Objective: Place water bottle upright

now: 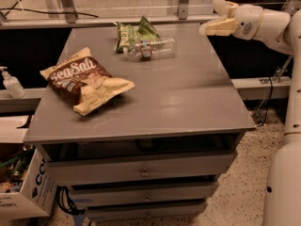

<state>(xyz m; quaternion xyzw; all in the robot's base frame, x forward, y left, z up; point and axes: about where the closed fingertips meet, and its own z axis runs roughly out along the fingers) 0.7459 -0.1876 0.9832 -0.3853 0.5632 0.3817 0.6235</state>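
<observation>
The water bottle [151, 48] is clear ribbed plastic with a dark-and-reddish label band. It lies on its side at the back of the grey cabinet top [178, 98], touching the green bag. My gripper [217, 17] hovers at the back right corner of the top, to the right of the bottle and apart from it. Its cream fingers [217, 27] are spread with nothing between them.
A green chip bag [134, 33] lies just behind the bottle. A brown Sea Salt chip bag [84, 79] lies at the left. A white pump dispenser [11, 83] stands on a ledge at far left. A cardboard box [23, 192] sits on the floor, lower left.
</observation>
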